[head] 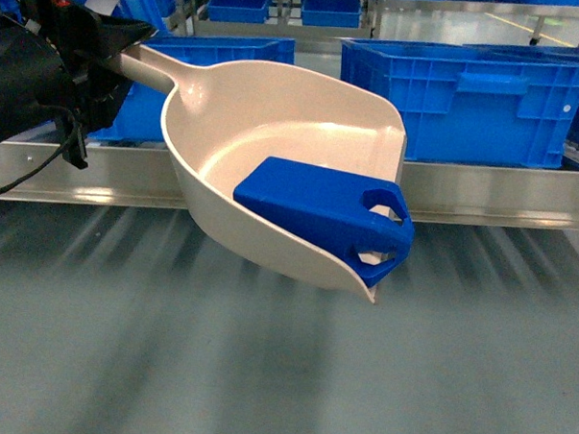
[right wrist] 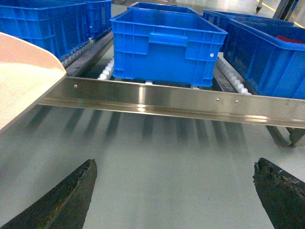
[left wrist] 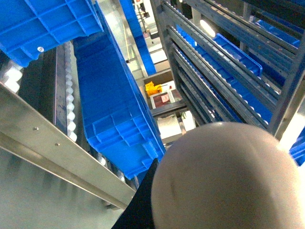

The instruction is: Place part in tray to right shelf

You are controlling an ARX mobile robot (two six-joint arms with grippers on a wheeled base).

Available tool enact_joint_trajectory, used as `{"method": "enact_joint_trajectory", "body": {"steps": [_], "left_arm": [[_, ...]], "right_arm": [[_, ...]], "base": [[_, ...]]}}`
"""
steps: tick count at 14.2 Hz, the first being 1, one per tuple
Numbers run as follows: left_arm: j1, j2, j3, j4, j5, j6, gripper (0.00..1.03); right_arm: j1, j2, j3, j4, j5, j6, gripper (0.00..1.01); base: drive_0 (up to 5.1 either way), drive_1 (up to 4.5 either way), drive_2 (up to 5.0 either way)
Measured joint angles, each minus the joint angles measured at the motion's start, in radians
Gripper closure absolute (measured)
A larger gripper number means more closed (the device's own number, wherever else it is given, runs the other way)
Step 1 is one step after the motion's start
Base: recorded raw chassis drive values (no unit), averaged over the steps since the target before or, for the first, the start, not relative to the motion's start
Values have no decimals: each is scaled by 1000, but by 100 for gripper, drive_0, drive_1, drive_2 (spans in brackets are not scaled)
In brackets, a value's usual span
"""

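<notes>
In tray (head: 274,130), L tool's (head: 81,49) grip: part (head: 314,204); R tool (right wrist: 176,191) agape.

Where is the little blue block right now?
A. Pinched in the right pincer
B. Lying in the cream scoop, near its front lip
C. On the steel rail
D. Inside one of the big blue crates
B: the head view shows the blue block resting inside the cream scoop, lug end toward the lip, while the right pincer is open and empty.
</notes>
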Motion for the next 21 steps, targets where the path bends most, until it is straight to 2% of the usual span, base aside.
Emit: {"method": "enact_joint_trajectory", "body": {"steps": [11, 14, 21], "left_arm": [[7, 0, 1, 8, -8, 0, 89], [-9, 0, 1, 8, 5, 0, 89], [2, 0, 1, 7, -3, 0, 89]], "right_arm": [[0, 0, 0, 0, -3, 0, 3], [0, 4, 0, 2, 2, 0, 3], [0, 2, 0, 1, 0, 0, 3]], "base": [[26, 451, -398], [26, 451, -398], [31, 31, 31]]}}
